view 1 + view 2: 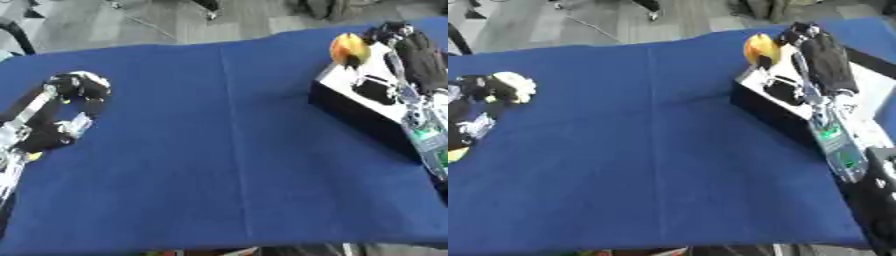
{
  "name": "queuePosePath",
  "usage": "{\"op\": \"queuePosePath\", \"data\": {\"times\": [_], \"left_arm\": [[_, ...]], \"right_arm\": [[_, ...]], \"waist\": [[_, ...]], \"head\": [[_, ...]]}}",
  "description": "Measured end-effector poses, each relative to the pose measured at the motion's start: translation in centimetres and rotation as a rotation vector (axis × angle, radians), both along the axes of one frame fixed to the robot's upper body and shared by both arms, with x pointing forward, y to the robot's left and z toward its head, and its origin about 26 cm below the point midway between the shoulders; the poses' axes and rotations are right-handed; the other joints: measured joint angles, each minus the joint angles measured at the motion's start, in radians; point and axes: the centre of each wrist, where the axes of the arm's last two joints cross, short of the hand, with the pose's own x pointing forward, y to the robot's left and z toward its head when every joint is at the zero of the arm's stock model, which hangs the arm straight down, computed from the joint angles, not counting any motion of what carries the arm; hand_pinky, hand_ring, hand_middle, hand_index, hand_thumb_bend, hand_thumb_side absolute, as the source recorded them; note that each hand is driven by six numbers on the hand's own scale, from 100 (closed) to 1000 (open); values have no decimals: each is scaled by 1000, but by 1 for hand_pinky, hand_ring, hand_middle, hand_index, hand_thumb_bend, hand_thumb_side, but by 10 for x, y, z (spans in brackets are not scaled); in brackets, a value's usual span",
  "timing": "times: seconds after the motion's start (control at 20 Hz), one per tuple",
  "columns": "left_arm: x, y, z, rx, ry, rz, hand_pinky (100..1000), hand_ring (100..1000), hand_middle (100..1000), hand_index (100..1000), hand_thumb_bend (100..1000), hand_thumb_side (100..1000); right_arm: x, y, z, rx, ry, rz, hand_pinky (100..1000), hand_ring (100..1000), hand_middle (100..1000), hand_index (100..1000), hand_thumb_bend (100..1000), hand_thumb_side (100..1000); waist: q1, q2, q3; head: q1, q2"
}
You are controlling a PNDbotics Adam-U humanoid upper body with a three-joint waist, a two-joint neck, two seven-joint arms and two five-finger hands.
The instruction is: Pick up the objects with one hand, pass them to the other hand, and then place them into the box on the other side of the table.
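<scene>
My right hand [413,52] reaches in from the lower right and is above the box [350,111], a black-walled box with a white inside on the table's right side. Its fingers are curled on an orange and yellow rounded object [349,48], held over the box's far corner. The dark thing [376,90] over the box is my right thumb. At the table's left, my left hand [68,92] rests low on the blue cloth with its fingers curled round nothing.
A blue cloth [219,150] covers the whole table. A small yellow thing [33,156] shows beside my left forearm near the left edge. Grey floor and dark furniture legs lie beyond the far edge.
</scene>
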Motion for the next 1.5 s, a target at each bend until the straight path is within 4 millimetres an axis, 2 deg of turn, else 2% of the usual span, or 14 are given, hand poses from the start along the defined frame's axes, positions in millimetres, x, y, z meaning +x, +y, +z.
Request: {"op": "queuePosePath", "data": {"times": [0.1,0.15,0.3,0.35,0.45,0.6,0.75,1.0,1.05,1.3,1.45,1.5], "left_arm": [[0,1,-1,2,0,9,782,536,582,733,100,555],[0,1,-1,3,-1,12,782,537,582,733,100,556],[0,2,-2,7,3,17,782,538,583,735,100,555],[0,2,-2,8,3,19,782,538,584,735,100,574],[1,3,-3,13,5,24,781,540,585,735,100,534],[0,10,-1,38,0,45,778,543,588,736,100,506],[0,21,1,83,-2,86,773,550,595,739,100,437],[0,50,8,199,7,189,768,578,619,752,100,313],[0,57,10,227,9,210,767,592,630,756,100,244],[1,94,22,383,51,314,762,637,673,776,100,259],[-1,119,29,481,98,390,759,660,688,789,188,300],[-1,127,31,511,118,416,759,673,698,793,244,326]], "right_arm": [[4,-21,0,17,45,-102,821,867,763,987,100,299],[7,-32,2,21,66,-151,829,872,781,1000,100,315],[16,-51,8,8,124,-265,836,875,791,1000,100,231],[20,-54,12,0,130,-294,835,873,789,1000,100,193],[26,-52,17,-24,121,-335,836,868,781,1000,100,100],[28,-38,22,-88,63,-331,834,858,770,1000,100,100],[27,-10,24,-155,-24,-250,831,843,761,985,100,100],[15,52,10,-215,-146,-39,825,828,742,956,100,100],[11,62,7,-215,-165,1,824,824,736,948,100,100],[-15,92,-7,-190,-256,167,823,827,727,946,100,100],[-29,96,-5,-161,-285,237,823,829,726,947,100,100],[-33,96,-2,-151,-291,259,823,830,726,947,100,100]], "waist": [[-2,0,10],[-3,-1,16],[-8,-2,21],[-8,-3,22],[-9,-3,23],[-9,-3,21],[-7,-3,20],[3,-8,13],[5,-10,11],[9,-11,5],[11,-12,-1],[11,-12,-3]], "head": [[-9,0],[-14,0],[-24,0],[-25,0],[-25,0],[-10,0],[25,0],[141,0],[163,0],[237,0],[265,0],[273,0]]}}
